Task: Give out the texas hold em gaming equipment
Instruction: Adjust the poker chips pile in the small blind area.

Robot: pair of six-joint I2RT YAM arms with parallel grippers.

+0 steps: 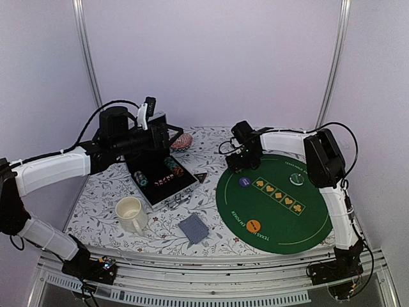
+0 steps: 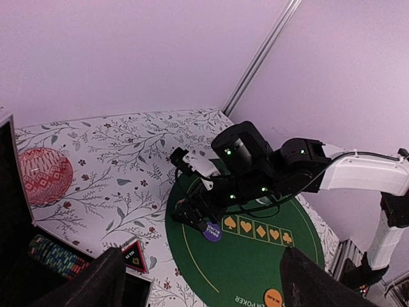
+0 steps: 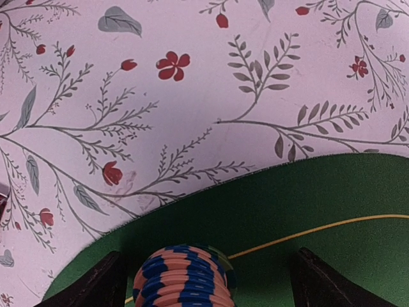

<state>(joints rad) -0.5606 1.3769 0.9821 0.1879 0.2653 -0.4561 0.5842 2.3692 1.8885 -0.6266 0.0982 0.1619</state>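
Observation:
My right gripper is open at the left edge of the green poker mat. In the right wrist view a stack of blue-and-pink striped chips stands on the mat between its spread fingers, with a gap on both sides. My left gripper is open and empty above the open case, which holds more chips. A purple disc, an orange disc and a clear disc lie on the mat. The grey-blue cards and the black-red triangle marker lie on the floral cloth.
A cream mug stands at the front left beside the case. A pink striped round object lies behind the case. The case lid stands upright beside my left gripper. The table edges are close at the front and sides.

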